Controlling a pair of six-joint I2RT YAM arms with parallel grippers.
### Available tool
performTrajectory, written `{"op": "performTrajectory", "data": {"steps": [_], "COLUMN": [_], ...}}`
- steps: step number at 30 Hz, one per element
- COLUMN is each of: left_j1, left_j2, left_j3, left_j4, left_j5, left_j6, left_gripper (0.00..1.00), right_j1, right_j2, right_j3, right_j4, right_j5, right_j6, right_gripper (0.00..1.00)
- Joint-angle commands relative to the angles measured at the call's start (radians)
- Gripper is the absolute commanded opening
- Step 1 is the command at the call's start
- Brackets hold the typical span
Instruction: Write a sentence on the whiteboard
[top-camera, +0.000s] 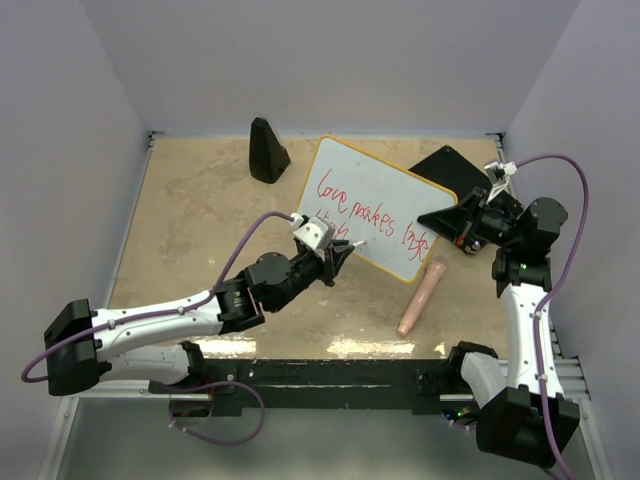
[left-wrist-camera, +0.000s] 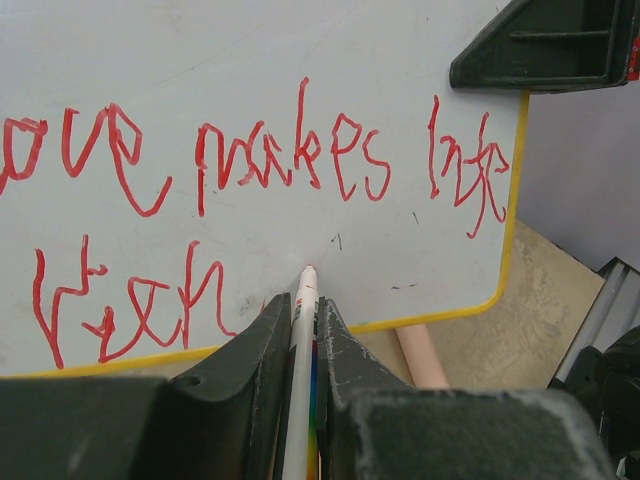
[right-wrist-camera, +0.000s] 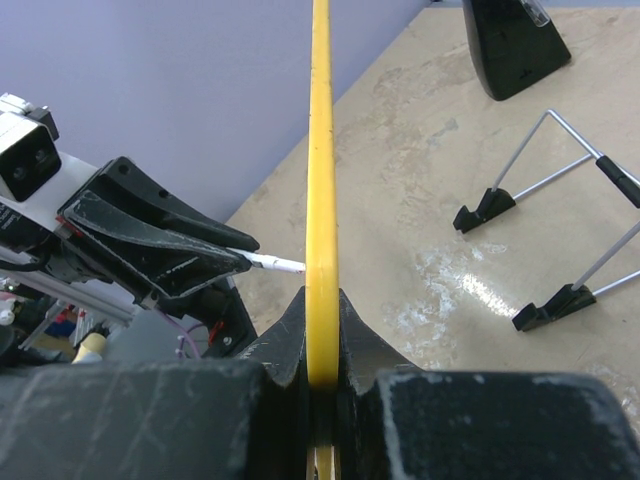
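The whiteboard (top-camera: 385, 185), white with a yellow rim, is held tilted above the table. The sentence (top-camera: 365, 208) is in red; in the left wrist view the sentence (left-wrist-camera: 280, 160) reads "love makes life" with a shorter second line below. My left gripper (top-camera: 340, 255) is shut on a white marker (left-wrist-camera: 303, 310), whose red tip touches the whiteboard (left-wrist-camera: 250, 60) just right of the second line. My right gripper (top-camera: 445, 218) is shut on the board's right edge; the right wrist view shows the yellow rim (right-wrist-camera: 321, 150) edge-on between its jaws, with the marker tip (right-wrist-camera: 275, 264) at its left.
A black wedge-shaped object (top-camera: 267, 150) stands at the back left of the board. A peach-coloured cylinder (top-camera: 422, 295) lies on the table below the board's right corner. A wire stand with black feet (right-wrist-camera: 560, 200) sits behind the board. Walls enclose three sides.
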Motion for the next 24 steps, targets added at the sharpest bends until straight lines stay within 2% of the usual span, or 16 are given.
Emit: {"op": "performTrajectory", "data": {"steps": [1,24], "left_j1": [-0.004,-0.004], "left_j2": [0.007,-0.002], "left_j3": [0.053,0.013], "left_j4": [0.053,-0.008], "left_j5": [-0.020,0.009], "left_j6": [0.037,-0.026], "left_gripper": [0.00,0.00], "right_j1": [-0.006,-0.006], "right_j2": [-0.019,-0.028], "right_j3": [0.056,0.053], "right_j4": [0.057,0.058], "right_j5": [-0.002,-0.002], "right_j6": [0.020,0.021], "right_gripper": [0.00,0.00]}}
